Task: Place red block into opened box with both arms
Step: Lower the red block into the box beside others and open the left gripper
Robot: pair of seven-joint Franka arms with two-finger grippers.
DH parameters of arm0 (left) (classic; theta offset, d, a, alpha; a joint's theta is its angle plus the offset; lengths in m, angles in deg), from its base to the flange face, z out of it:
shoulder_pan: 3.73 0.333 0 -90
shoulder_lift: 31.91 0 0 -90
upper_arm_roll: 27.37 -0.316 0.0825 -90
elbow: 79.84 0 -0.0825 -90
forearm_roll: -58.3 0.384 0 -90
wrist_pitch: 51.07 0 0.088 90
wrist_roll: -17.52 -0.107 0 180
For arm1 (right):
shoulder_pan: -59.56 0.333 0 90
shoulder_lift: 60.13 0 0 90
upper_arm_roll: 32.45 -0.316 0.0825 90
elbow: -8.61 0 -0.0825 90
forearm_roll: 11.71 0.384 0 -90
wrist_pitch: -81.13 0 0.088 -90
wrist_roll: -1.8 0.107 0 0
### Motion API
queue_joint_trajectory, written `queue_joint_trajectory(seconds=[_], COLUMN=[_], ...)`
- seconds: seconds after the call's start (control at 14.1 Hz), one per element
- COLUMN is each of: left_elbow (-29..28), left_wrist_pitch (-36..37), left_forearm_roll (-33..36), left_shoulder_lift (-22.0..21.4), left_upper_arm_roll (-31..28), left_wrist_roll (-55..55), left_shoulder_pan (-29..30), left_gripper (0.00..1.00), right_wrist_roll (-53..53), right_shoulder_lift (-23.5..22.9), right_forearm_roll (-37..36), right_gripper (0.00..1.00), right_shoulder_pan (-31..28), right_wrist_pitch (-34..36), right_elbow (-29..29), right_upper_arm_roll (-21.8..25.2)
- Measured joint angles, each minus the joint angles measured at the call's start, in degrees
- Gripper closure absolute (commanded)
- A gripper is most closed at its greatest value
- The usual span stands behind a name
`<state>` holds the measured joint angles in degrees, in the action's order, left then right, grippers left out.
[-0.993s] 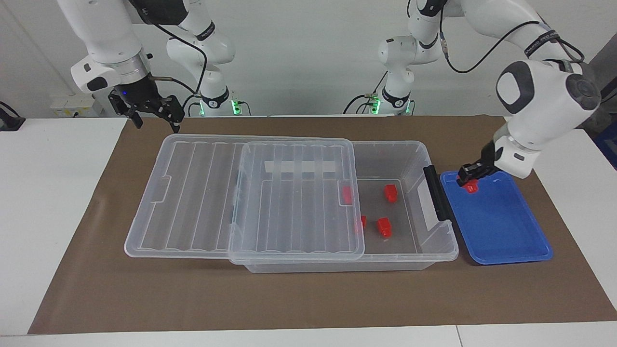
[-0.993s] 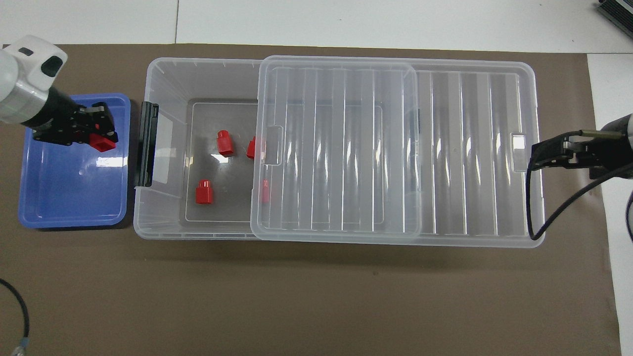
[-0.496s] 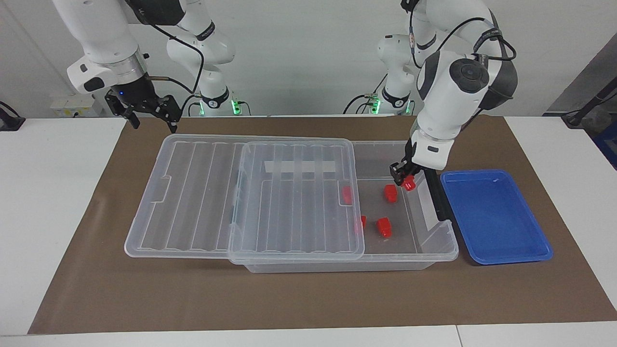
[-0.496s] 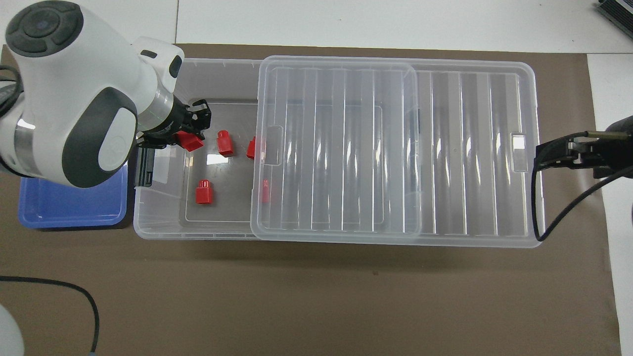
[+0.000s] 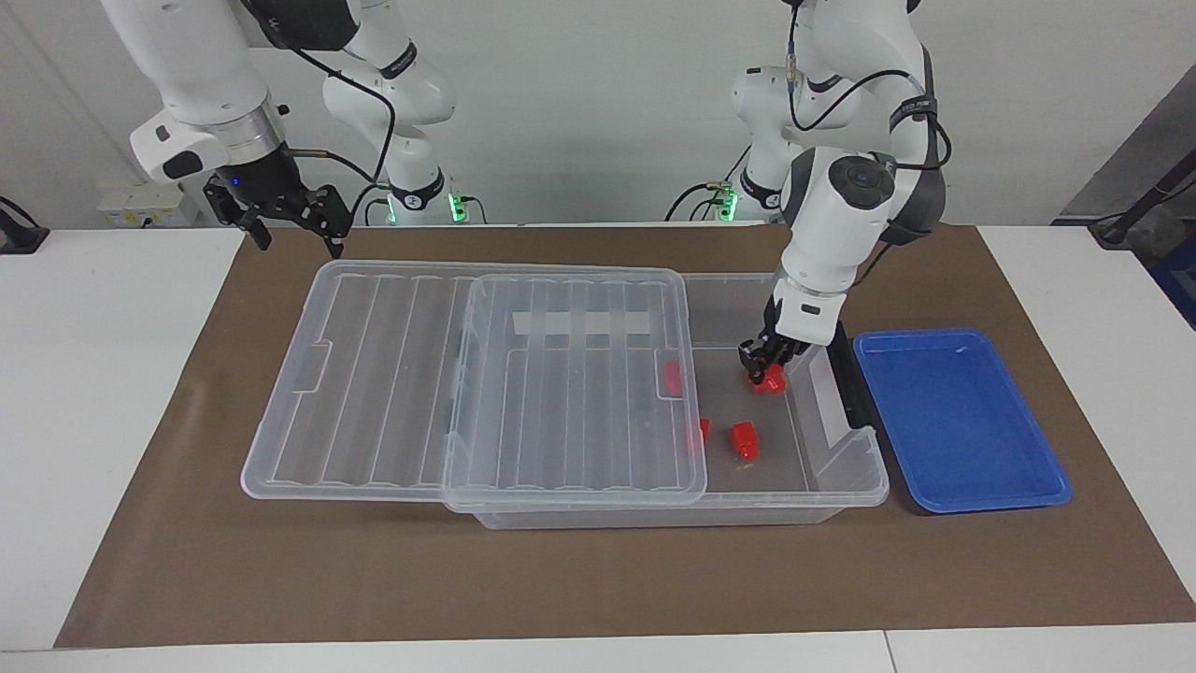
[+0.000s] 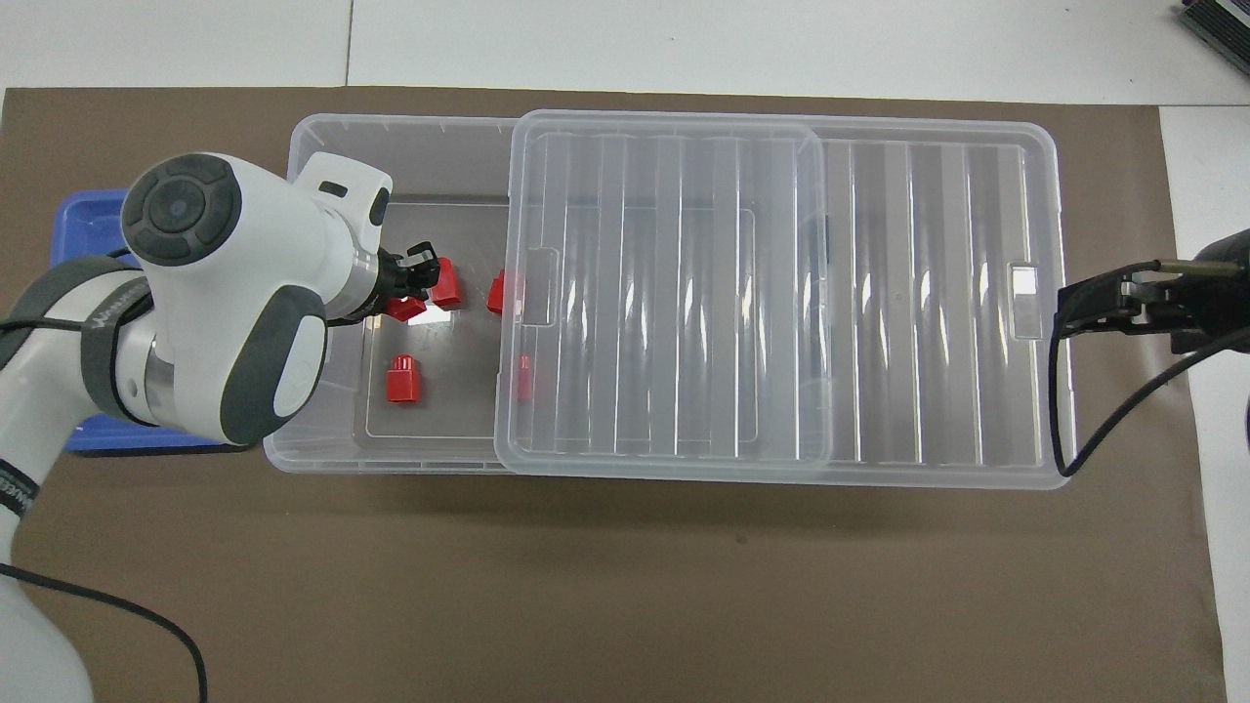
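Note:
My left gripper [image 5: 760, 358] [image 6: 418, 285] is shut on a small red block [image 5: 773, 380] [image 6: 402, 309] and hangs high over the uncovered end of the clear box [image 5: 846, 488] [image 6: 314, 457]. The block is well clear of the box floor. Another red block [image 6: 446, 285] lies below the held one. The ribbed clear lid [image 5: 392, 374] [image 6: 674, 293] is slid toward the right arm's end and covers most of the box. My right gripper [image 5: 301, 238] [image 6: 1064, 314] waits open over the brown mat at the lid's end.
More red blocks lie in the box: one in the uncovered part [image 5: 745, 441] [image 6: 401, 379] and two under the lid's edge [image 5: 671, 377] [image 6: 524, 376]. A black handle [image 5: 846, 374] closes the box end. The shallow blue tray [image 5: 962, 421] [image 6: 88, 210] lies beside it.
My left gripper has carried the red block from over the blue tray, across the black handle, and somewhat lower over the box. The right gripper has barely moved.

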<state>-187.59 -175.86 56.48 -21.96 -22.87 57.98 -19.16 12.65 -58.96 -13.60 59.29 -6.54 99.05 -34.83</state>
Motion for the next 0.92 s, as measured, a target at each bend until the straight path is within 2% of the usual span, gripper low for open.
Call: queue_joint_trajectory(seconds=[0.21, 0.5, 0.92], left_elbow=[-5.11, -8.78, -11.08], left_wrist_pitch=[-5.94, -11.16, -16.57], left_forearm_roll=[0.21, 1.34, 5.34], left_shoulder_lift=[-0.21, 0.27, 3.83], left_upper_arm_roll=[0.05, 0.00, 0.03], left_wrist_roll=[0.96, 1.05, 3.12], left_shoulder_pan=[-1.18, -1.33, -1.85], left_gripper=[0.95, 0.95, 0.95], right_wrist_roll=[0.00, 0.00, -0.10], right_shoulder_lift=[0.00, 0.00, 0.00], right_forearm_roll=[0.00, 0.00, 0.00], right_gripper=[0.00, 0.00, 0.01], right_shoulder_pan=[-0.02, -0.11, -1.24], right_wrist_pitch=[-0.25, -0.28, -4.20], right_elbow=[0.03, 0.20, 1.42], right_upper_arm_roll=[0.00, 0.02, 0.16])
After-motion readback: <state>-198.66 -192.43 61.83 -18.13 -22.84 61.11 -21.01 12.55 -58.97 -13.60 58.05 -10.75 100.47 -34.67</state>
